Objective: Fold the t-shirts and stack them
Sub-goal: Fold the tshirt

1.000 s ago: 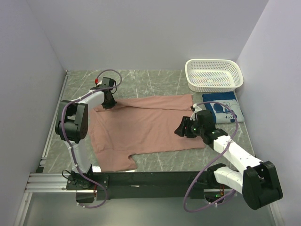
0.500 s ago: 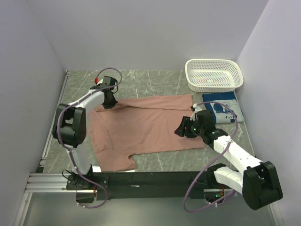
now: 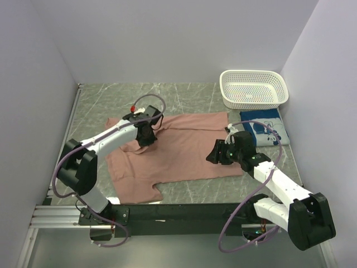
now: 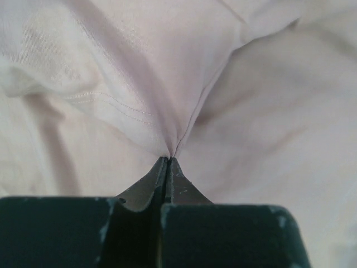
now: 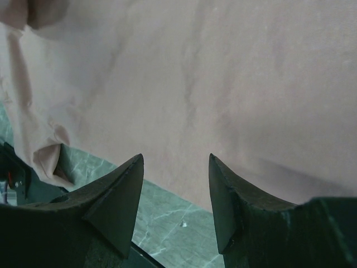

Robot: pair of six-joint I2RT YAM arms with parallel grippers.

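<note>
Okay, left gripper (image 4: 168,162) is clamped shut on a pinch of the pink t-shirt (image 3: 184,153), with cloth tenting up from the tips. It's probably the sleeve or shoulder edge, but the wrist view is too close to say. The shirt lies spread on the table (image 3: 184,95), the pinched part lifted over its own body. To fold well, stay low, pull straight across and lay the edge flat before letting go (no twist). Right gripper (image 3: 215,153) has jaws apart, holds nothing and hovers at the shirt's right edge; it could pin that side. Blue t-shirt (image 3: 262,127) sits folded just beside the white basket (image 3: 254,74), out of the way. Risk: bunching under the fold.
</note>
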